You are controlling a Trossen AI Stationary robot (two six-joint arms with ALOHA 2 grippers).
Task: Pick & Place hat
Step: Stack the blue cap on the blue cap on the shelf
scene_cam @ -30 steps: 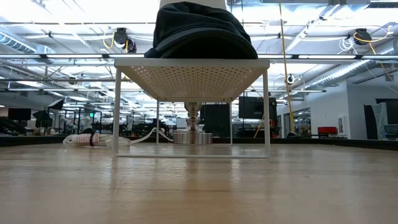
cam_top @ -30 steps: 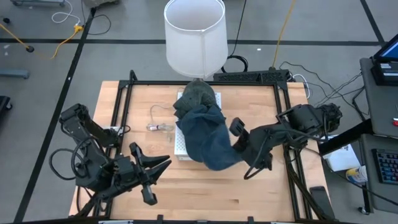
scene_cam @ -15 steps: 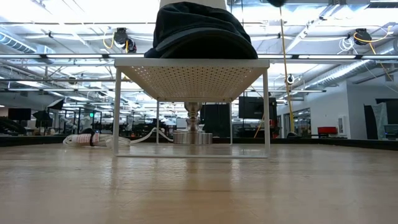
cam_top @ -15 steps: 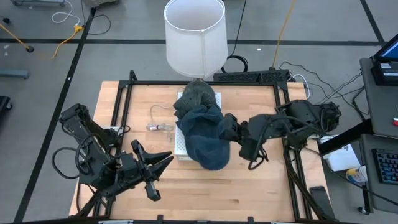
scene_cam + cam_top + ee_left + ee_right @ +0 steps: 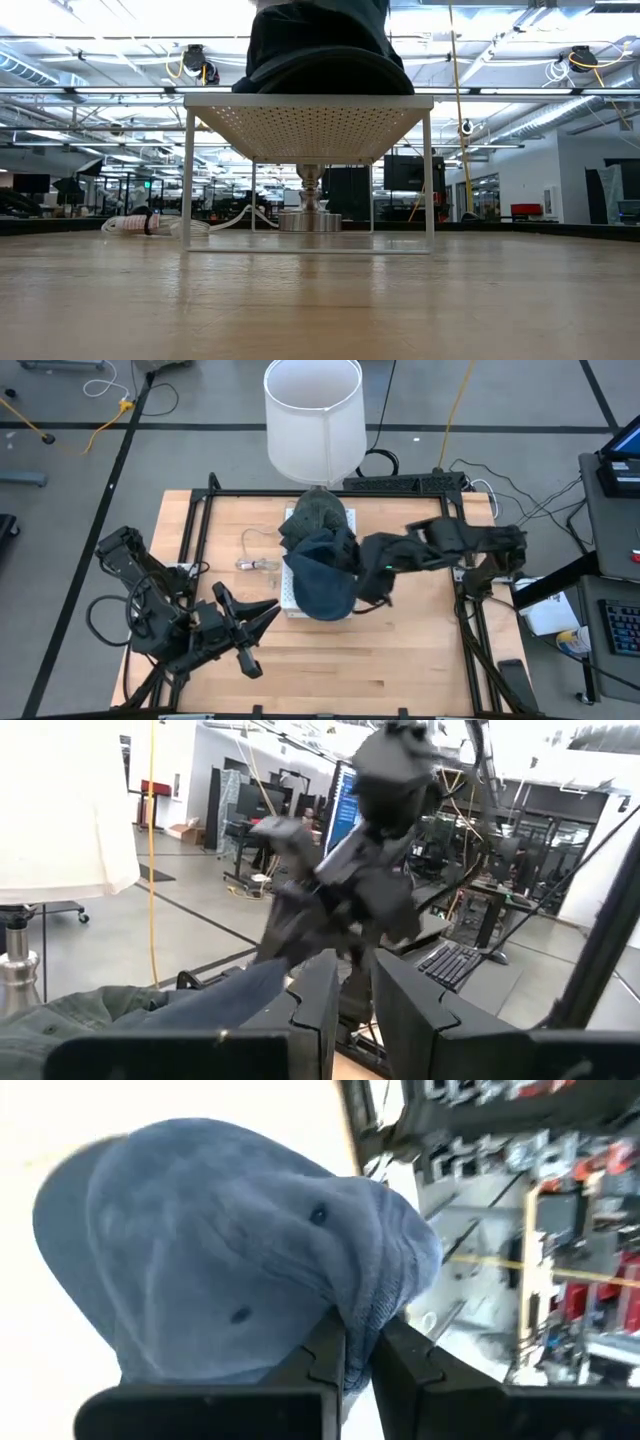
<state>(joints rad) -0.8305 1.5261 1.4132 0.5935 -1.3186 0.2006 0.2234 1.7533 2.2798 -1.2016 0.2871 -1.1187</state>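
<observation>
Fingers of the right hand (image 5: 358,1342) were pinched on the edge of the blue hat (image 5: 325,575), which hung from that grip over the near part of the white perforated rack (image 5: 308,104) at the middle of the bench (image 5: 400,650). Just beyond the hand, a grey-green hat (image 5: 318,513) lay on the rack's far end, at the foot of the white lamp (image 5: 313,417). Well away across the bench, at its near left corner, the left hand (image 5: 250,628) waited, fingers nearly closed.
</observation>
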